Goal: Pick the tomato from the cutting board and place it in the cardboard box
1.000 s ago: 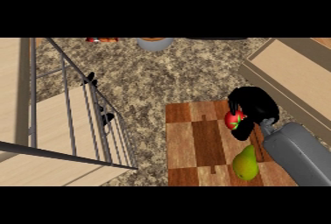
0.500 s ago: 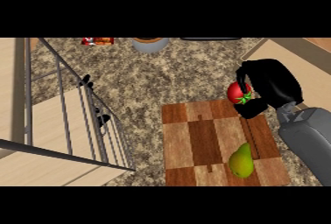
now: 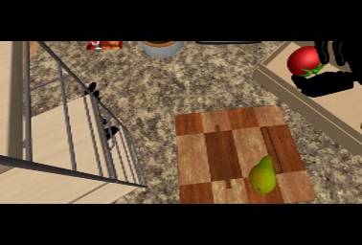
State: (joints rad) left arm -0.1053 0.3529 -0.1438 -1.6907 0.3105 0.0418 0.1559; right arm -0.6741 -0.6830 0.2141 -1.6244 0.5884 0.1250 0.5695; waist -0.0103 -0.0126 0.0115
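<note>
Speckled granite counter (image 3: 212, 81) is carrying a checkered wooden cutting board (image 3: 226, 153) at 5 o'clock, a green pear (image 3: 263, 175) lying on it. At 2 o'clock, the right hand (image 3: 326, 72) is curling its black fingers (image 3: 332, 51) round the round red tomato (image 3: 304, 61) over the cardboard box (image 3: 339, 107), thumb beneath it

Pear (image 3: 262, 175), wire rack (image 3: 84, 129), grey bowl (image 3: 162, 48)

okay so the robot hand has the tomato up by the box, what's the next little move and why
Probably lower it a little and open the fingers. The right robot hand is curled round the tomato, which already shows over the cardboard box, clear of the cutting board where only the pear lies.
</note>
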